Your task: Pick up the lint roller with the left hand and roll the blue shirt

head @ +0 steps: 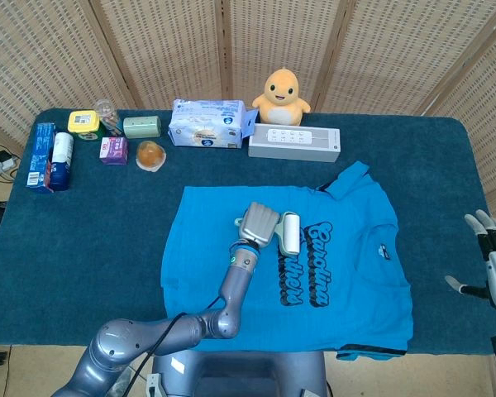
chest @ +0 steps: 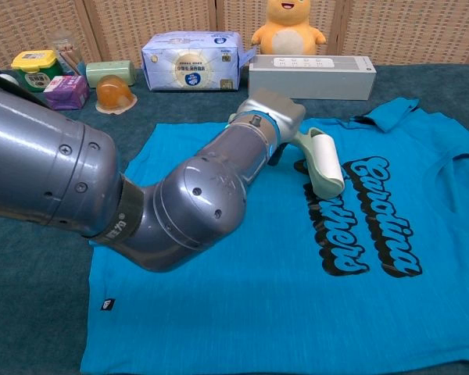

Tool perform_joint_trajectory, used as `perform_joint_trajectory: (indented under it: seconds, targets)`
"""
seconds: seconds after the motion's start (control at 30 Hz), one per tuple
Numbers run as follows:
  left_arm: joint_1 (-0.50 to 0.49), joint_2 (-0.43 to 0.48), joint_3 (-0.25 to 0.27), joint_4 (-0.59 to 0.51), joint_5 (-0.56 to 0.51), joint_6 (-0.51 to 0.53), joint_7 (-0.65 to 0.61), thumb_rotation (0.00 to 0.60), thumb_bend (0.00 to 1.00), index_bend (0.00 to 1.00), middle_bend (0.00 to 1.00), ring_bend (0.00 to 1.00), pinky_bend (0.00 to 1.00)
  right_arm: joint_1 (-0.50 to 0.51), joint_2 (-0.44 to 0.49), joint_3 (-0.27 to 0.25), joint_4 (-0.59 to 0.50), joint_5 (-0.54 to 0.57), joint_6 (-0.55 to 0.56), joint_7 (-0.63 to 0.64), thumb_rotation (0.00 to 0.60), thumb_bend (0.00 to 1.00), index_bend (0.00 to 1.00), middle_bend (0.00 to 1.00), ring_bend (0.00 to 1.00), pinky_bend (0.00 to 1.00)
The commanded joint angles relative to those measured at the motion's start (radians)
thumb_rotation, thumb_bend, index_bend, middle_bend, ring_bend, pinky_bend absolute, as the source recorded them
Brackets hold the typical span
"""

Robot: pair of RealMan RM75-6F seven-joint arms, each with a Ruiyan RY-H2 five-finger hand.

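A blue shirt (head: 339, 281) (chest: 297, 312) with black lettering lies flat on the dark blue table. My left hand (head: 259, 223) (chest: 273, 116) grips the handle of a pale green lint roller (head: 289, 233) (chest: 324, 162). The roller's white drum rests on the shirt at the left end of the lettering. My right hand (head: 492, 265) hangs off the table's right edge with its fingers apart, holding nothing; the chest view does not show it.
Along the table's back edge stand a tissue pack (head: 208, 123), a white box (head: 294, 143), a yellow plush duck (head: 282, 92), and several small jars and boxes (head: 107, 136). My left arm (chest: 102, 203) fills the left of the chest view.
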Motion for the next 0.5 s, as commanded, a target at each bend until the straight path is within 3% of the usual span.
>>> perform_joint_trajectory:
  seconds: [0.03, 0.5]
  targets:
    - [-0.008, -0.017, -0.002, 0.024, 0.010, -0.003, -0.008, 0.600, 0.70, 0.86, 1.00, 0.80, 0.99, 0.000, 0.000, 0.000, 0.000, 0.001, 0.000, 0.000, 0.600, 0.00, 0.06, 0.00, 0.00, 0.00]
    - [-0.008, -0.026, 0.009, 0.045, 0.068, 0.001, -0.070, 0.600, 0.70, 0.86, 1.00, 0.80, 0.99, 0.000, 0.002, 0.001, 0.001, 0.002, -0.002, 0.007, 0.600, 0.00, 0.06, 0.00, 0.00, 0.00]
